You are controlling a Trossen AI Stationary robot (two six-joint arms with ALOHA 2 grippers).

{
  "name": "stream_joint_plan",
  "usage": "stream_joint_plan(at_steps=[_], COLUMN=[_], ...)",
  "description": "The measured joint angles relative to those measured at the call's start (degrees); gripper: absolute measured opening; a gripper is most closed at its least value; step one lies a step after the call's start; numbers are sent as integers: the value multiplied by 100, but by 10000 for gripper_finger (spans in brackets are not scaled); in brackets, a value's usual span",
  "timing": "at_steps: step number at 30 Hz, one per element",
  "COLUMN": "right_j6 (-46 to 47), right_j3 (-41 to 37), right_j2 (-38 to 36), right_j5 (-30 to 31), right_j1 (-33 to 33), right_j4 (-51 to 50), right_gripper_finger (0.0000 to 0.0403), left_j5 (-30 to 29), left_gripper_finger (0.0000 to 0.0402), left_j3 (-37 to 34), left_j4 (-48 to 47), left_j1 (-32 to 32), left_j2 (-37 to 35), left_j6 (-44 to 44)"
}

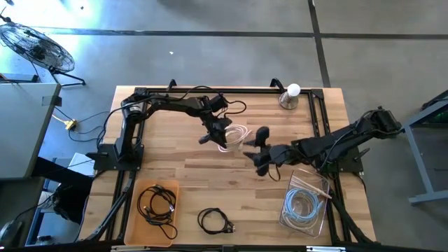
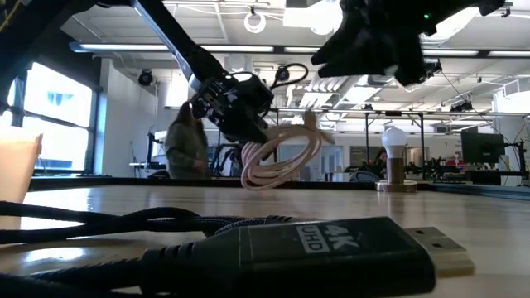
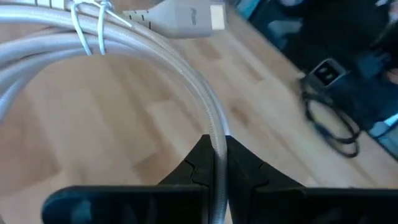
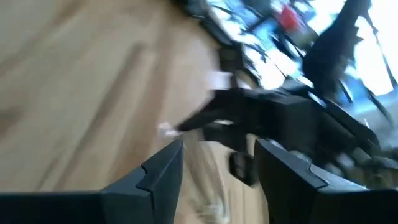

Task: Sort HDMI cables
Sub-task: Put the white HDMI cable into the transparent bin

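Note:
My left gripper (image 1: 215,135) is over the middle of the table, shut on a cream-white HDMI cable coil (image 2: 281,159) that hangs clear of the wood. Two wire ties (image 3: 88,30) bind the coil, and its white plug (image 3: 186,16) sticks out. My right gripper (image 1: 256,149) stands open just right of the coil, with nothing between its fingers (image 4: 163,167). A black coil (image 1: 214,220) lies flat near the front edge; its 4K plug (image 2: 323,248) fills the low view's foreground. My left gripper pinches a strand of the white coil's loop (image 3: 217,138) between its two fingers, on the side opposite the plug. The fingers slant downward from the table's left and far side. The coil hangs tilted below and in front of the fingers (image 2: 248,124), lifted clear of the table.
An orange tray (image 1: 137,210) holding black cables sits at the front left. A clear bin (image 1: 318,183) with light-blue cables sits at the front right. A lamp with a white bulb (image 1: 291,94) stands at the far right. A person (image 2: 184,141) is in the room beyond.

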Motion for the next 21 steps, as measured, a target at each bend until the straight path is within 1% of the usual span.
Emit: stream_joint_plan(at_steps=[2,3,8,10,12,16,21], right_j6=[-373,-495,-785,-768,-695,-645,-257], right_j3=[0,0,0,0,0,0,0], right_j2=[2,2,2,2,2,2,2], right_j5=[-195,-199,339,529,587,591,506], right_j1=[55,82,197,207,205,205,205], right_j4=[-178,-220,-209,-246,-377,-720,-851], right_gripper_finger=[190,190,188,189,190,188,190], left_j5=[190,250,347,451,529,598,604], left_gripper_finger=[15,15,15,15,15,15,15], left_j3=[4,6,-2,-2,-2,-2,-2], left_j4=[136,142,223,244,309,313,317], left_j1=[-68,-72,-182,-217,-262,-351,-414], left_j2=[-17,-21,-68,-68,-68,-68,-68], left_j6=[-32,-59,-106,-131,-135,-147,-148])
